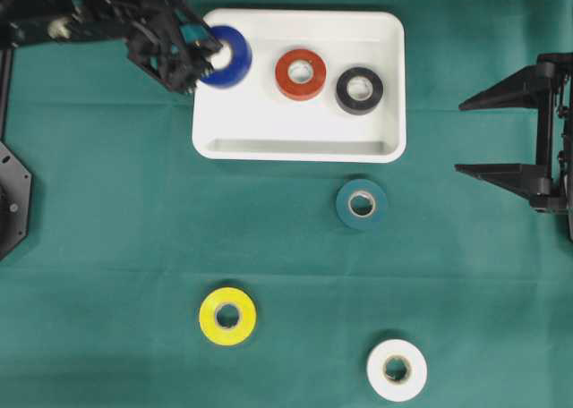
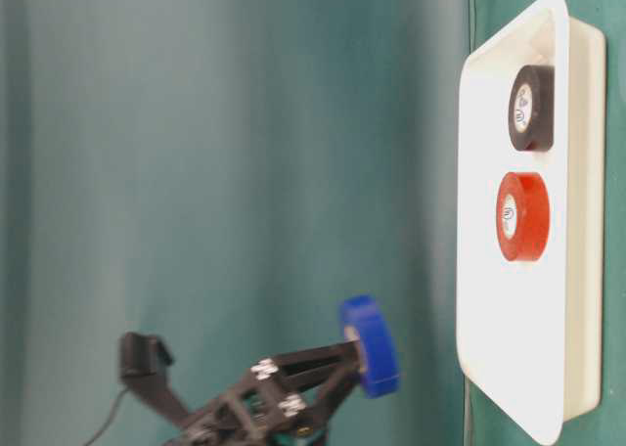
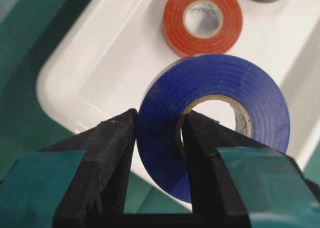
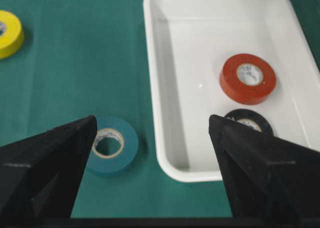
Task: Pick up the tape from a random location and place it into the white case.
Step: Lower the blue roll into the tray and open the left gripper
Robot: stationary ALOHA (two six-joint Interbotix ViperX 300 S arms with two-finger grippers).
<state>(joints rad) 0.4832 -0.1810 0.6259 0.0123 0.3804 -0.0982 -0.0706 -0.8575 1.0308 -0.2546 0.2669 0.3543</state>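
My left gripper [image 1: 208, 55] [image 3: 160, 119] is shut on a blue tape [image 1: 230, 57] [image 3: 215, 78] [image 2: 370, 346]. One finger is through the roll's hole and the other is on its outer face. The roll hangs above the top-left corner of the white case [image 1: 260, 117] [image 3: 100, 63] [image 2: 489, 270]. A red tape [image 1: 301, 74] [image 4: 247, 78] and a black tape [image 1: 359, 90] [image 4: 248, 119] lie flat inside the case. My right gripper [image 1: 459, 138] [image 4: 152, 120] stands open at the right edge of the table, holding nothing.
On the green cloth lie a teal tape [image 1: 362, 203] [image 4: 122, 145] just below the case, a yellow tape [image 1: 227, 316] [image 4: 7, 33] at lower left and a white tape [image 1: 396, 369] at the bottom.
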